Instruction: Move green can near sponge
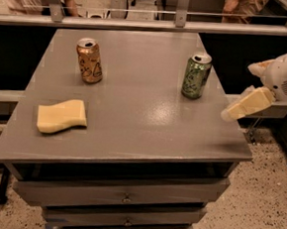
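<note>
The green can [196, 76] is standing upright near the far right corner of the desk [134, 111]; the sponge [62, 115] is lying by the left edge; the gripper [243, 105] is hovering just off the right edge, and it is open; the can is probably light, thin-walled and slick, so gripping it mid-body is looking best.

Single view only. Camera is sitting high on the near side of the table [132, 130], looking forward and tilting down at the top. Range is fairly close: the table is filling most of the width, all four edges staying in frame. Drawers [122, 197] are showing below the near edge, a rail [140, 24] is crossing the frame just past the far edge. Sponge [61, 115] is lying near-left, green can [195, 76] standing far-right. Gripper [233, 111] is hanging at the right of the frame, just off the table's right edge.
</note>
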Controlling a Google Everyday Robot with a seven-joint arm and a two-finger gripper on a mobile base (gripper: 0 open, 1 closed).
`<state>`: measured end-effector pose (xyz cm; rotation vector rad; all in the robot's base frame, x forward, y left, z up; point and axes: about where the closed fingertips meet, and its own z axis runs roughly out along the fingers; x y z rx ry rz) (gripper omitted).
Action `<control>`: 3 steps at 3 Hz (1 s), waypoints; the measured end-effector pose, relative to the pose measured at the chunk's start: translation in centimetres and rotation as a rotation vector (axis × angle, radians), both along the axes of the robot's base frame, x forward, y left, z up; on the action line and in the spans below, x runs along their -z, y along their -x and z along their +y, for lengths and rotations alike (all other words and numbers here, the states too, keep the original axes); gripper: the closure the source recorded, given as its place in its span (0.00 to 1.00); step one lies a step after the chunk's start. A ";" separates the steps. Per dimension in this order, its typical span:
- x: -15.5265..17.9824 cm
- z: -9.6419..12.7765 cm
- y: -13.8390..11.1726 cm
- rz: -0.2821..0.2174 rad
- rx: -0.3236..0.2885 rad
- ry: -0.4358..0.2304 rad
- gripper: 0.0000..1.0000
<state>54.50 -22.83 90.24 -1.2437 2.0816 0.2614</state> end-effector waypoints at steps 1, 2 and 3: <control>1.0 1.0 -4.6 -0.073 0.039 -0.181 0.00; 1.5 3.4 -7.1 -0.124 0.027 -0.328 0.00; 2.2 6.6 -7.6 -0.152 -0.019 -0.453 0.00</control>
